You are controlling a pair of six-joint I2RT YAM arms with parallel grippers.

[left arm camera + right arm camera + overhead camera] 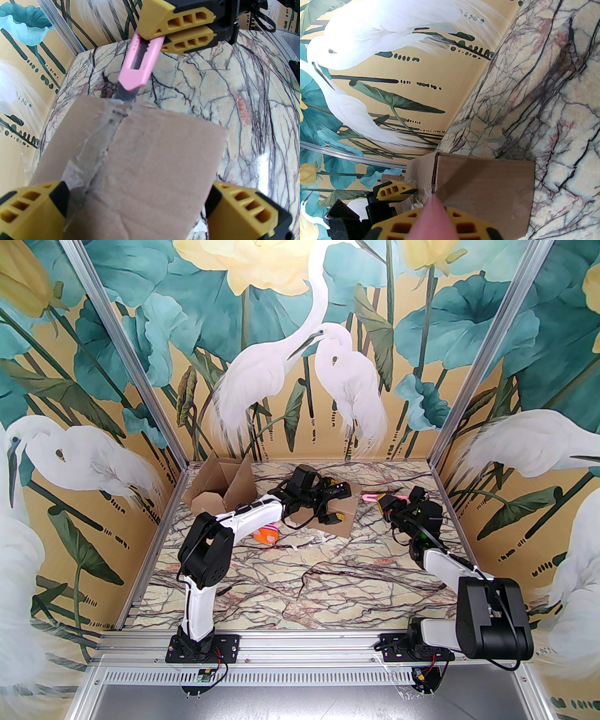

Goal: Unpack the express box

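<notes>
The express box [346, 512] is a small brown cardboard carton at the back middle of the marble table [300, 577], with clear tape along its top seam. My left gripper [338, 503] stands open, one yellow finger on each side of the box [152, 164]. My right gripper [385, 500] is shut on a pink utility knife [370, 497]. In the left wrist view the knife [137, 65] has its blade at the far end of the taped seam. The right wrist view shows the knife handle [433, 218] pointing at the box corner [487, 180].
A second cardboard box [220, 488] stands open, flaps up, at the back left. An orange and pink toy [266, 534] lies under the left arm. Scraps of tape [300, 545] litter the table nearby. Painted walls close in on three sides.
</notes>
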